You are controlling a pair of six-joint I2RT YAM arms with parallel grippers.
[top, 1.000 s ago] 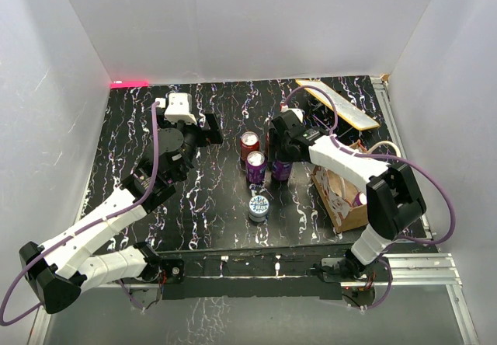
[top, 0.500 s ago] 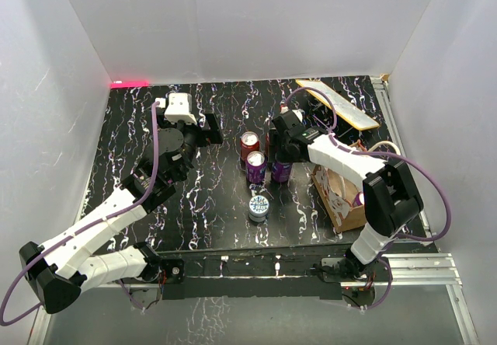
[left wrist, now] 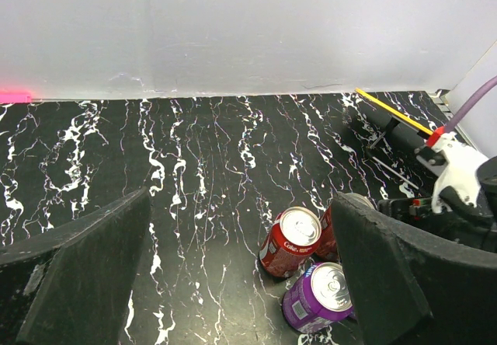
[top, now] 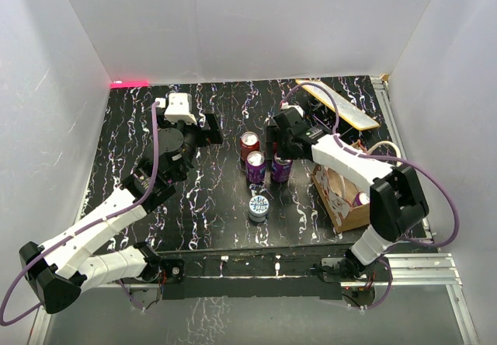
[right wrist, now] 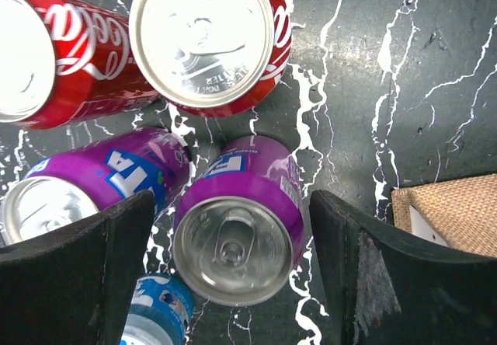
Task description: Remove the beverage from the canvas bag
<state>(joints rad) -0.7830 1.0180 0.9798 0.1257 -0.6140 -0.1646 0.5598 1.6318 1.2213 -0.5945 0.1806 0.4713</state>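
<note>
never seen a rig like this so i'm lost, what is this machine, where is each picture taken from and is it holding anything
These are two white-and-black robot arms, left and right, bolted at the near edge of a black, white-veined table. The wide picture comes from a fixed camera above and behind them. The other two come from a camera on each wrist, so the dark wedges at the sides are that arm's own fingers. The left gripper is open and empty. The right gripper is open around an upright purple soda can, with a gap on each side, so nothing is held. Near it stand a red cola can, a second red can, another purple can and a blue-and-white can. To the right sits the tan canvas bag with cream handles; what looks like a can top shows inside.
</note>
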